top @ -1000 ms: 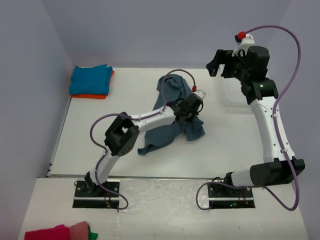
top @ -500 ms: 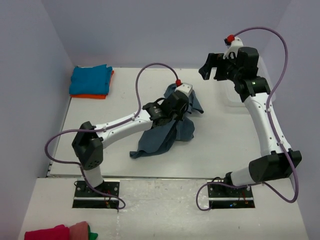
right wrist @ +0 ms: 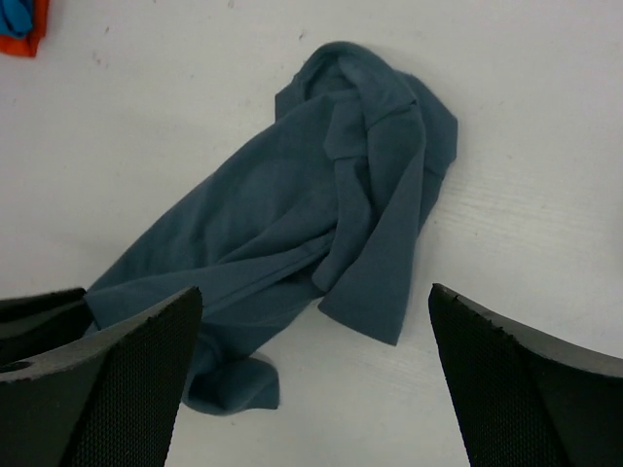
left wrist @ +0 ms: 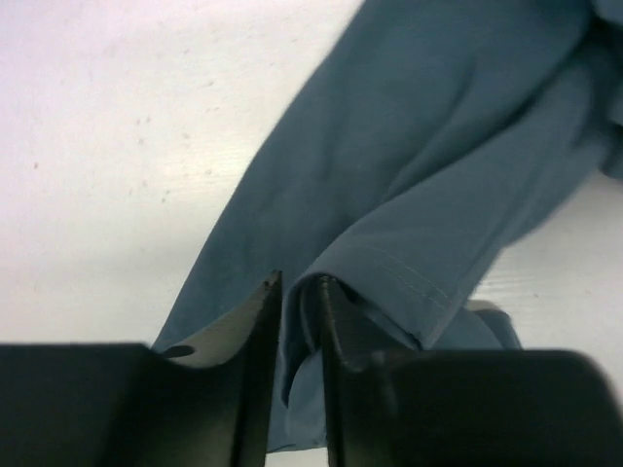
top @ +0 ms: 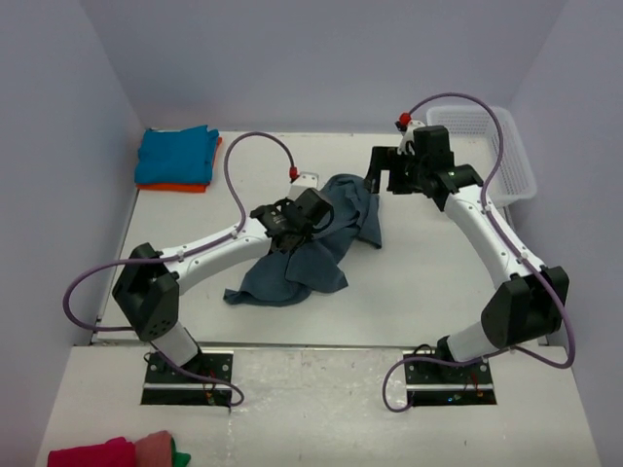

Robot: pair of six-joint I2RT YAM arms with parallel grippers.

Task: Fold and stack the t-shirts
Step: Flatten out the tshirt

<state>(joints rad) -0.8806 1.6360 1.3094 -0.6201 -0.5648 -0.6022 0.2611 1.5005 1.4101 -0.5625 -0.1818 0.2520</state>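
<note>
**A:** Where is the slate-blue t-shirt (top: pixel 302 272) found, and how are the pincers seen?

**B:** It is spread in a crumpled heap on the counter (top: pixel 438 282), not yet folded. The left pincer (left wrist: pixel 297 292) is held well above the counter, at a raised fold of the t-shirt. The jaws are brought almost together, with only a thin slit between them, and it cannot be told whether cloth is pinched there. The right pincer (right wrist: pixel 313 292) is held above the back-right edge of the same t-shirt, opened wide, and nothing is carried in it.

**A:** What can be spoiled from here?

**B:** If only a thin hem is caught, it can be lost as soon as the cloth is pulled, and the heap is then left as it is. If several layers are caught together, the t-shirt probably cannot be laid flat, and the wrinkles are only dragged along. The same risk is judged for the right pincer if it is lowered on the bunched part.

**A:** And the finished pile?

**B:** The turquoise t-shirt (top: pixel 175 154) is laid on the orange t-shirt (top: pixel 180 187), well apart from the slate-blue t-shirt, to its left and further back. A crooked fold would probably be seated badly on that pile.
</note>
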